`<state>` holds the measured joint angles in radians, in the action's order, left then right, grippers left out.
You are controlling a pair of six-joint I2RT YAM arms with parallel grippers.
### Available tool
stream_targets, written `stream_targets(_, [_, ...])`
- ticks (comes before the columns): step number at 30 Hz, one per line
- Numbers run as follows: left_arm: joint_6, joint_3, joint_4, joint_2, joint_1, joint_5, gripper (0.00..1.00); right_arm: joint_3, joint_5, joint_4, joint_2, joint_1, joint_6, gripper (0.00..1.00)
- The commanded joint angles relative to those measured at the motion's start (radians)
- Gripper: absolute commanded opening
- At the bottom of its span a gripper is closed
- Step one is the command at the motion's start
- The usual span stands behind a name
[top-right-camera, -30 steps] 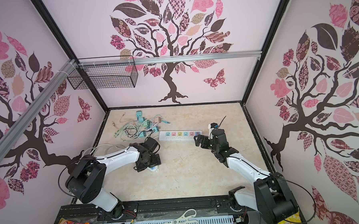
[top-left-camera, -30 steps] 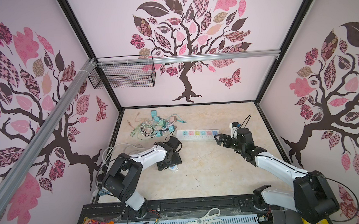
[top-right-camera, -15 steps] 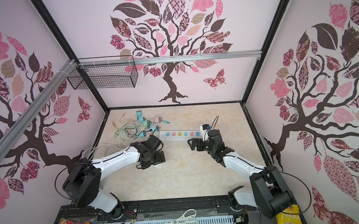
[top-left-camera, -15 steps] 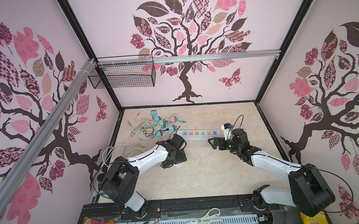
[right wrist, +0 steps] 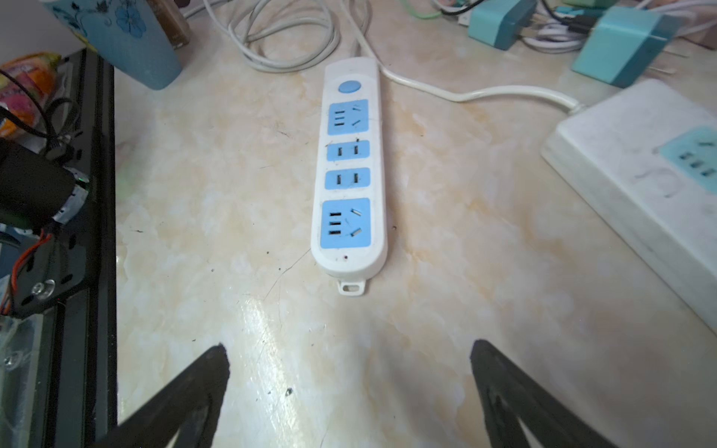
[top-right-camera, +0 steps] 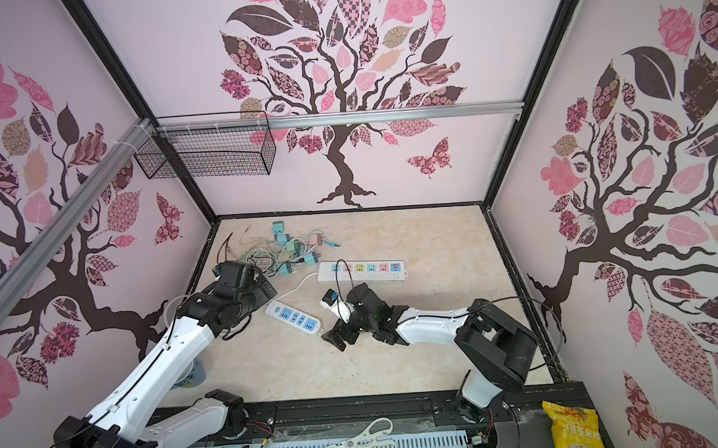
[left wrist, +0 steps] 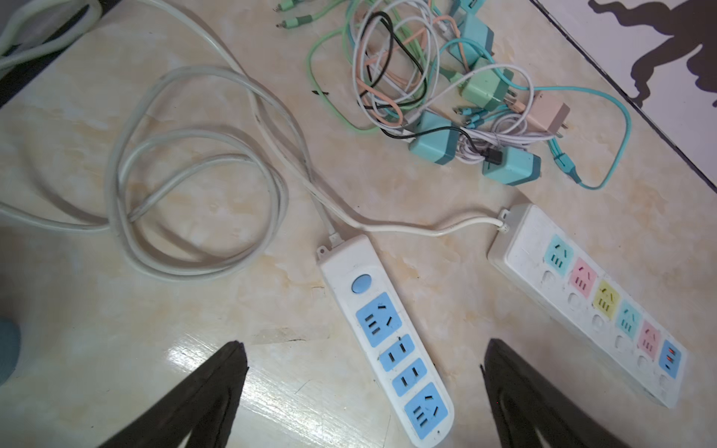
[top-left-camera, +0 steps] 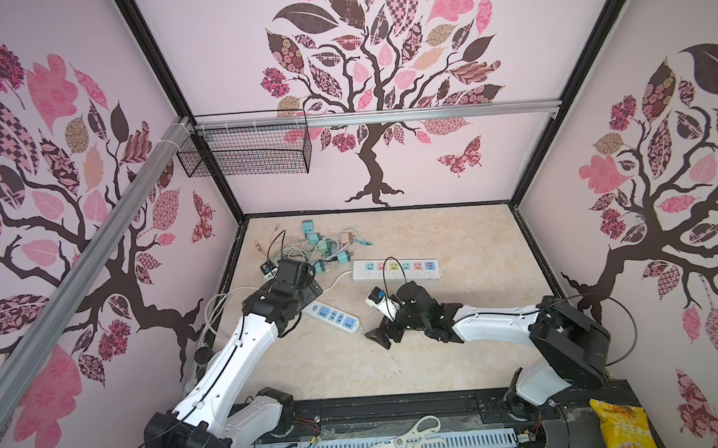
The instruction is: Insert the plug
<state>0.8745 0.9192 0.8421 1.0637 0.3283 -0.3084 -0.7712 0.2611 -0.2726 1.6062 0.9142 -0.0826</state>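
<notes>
The plugs are piled by the back corner, near the blue strip; none is held yet. The left gripper and the right gripper are both spread wide and empty. One plug must be picked next. The blue strip, covered a second ago, is now bared.

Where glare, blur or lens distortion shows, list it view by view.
Left wrist view: a bright glare patch on the tabletop, otherwise sharp. Right wrist view: a glare streak on the tabletop in front of the blue power strip; the multicoloured strip at the picture's edge looks soft. In both top views: even light, and wide-lens splay leans the frame post.
</notes>
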Motion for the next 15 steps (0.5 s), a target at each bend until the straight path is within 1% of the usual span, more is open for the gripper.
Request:
stream_targets(1, [0.028, -0.048, 0.054, -0.035, -0.028, -0.048, 0.98, -0.094, -0.033, 0.026, 0.085, 0.024, -0.081, 1.00])
stream_targets(5, [0.044, -0.079, 0.049, -0.064, -0.072, -0.018, 0.98, -0.195, -0.082, 0.075, 0.191, 0.080, -0.128, 0.99])
stream_targets(8, [0.035, -0.085, 0.057, -0.071, -0.087, -0.024, 0.98, -0.256, -0.126, 0.092, 0.255, 0.116, -0.159, 0.99])
stream_targets(11, [0.024, -0.076, 0.074, -0.076, -0.087, -0.052, 0.98, -0.318, -0.163, 0.101, 0.311, 0.127, -0.120, 0.98])
stream_targets(15, [0.017, -0.079, 0.080, -0.086, -0.089, -0.074, 0.98, -0.382, -0.165, 0.121, 0.368, 0.130, -0.092, 0.94])
